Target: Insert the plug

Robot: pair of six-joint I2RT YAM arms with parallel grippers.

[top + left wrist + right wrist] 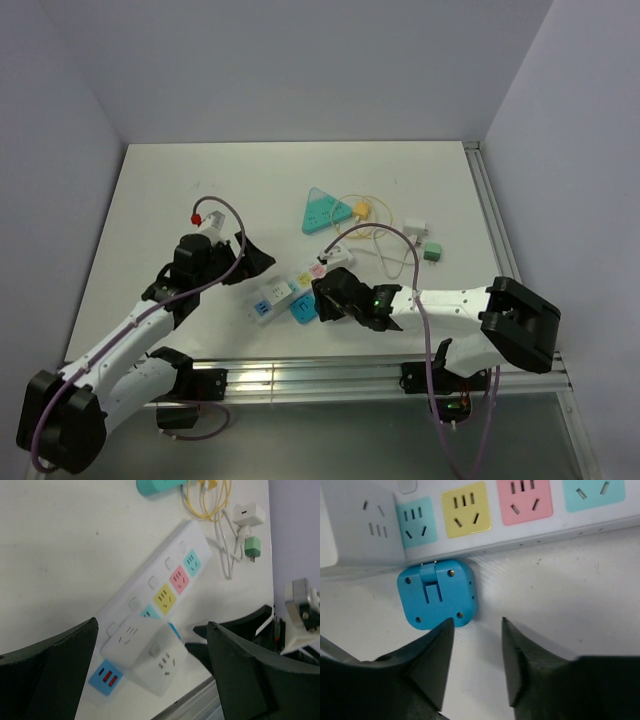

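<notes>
We see white power strip (145,587), sockets teal, yellow, pink, teal; blue plug (437,595); white cube adapter (150,655); we spot mint-green charger (252,547).

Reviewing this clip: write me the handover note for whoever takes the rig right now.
Left gripper: open, empty, above the white cube adapter sitting on the power strip end.
Right gripper: open, empty, low over the table beside the blue plug.
Blue plug: flat on the table against the strip's side, in no socket.
Done: nothing sure; cube's seating cannot be told.
To do: probably grasp the blue plug and insert it in a free socket.
</notes>
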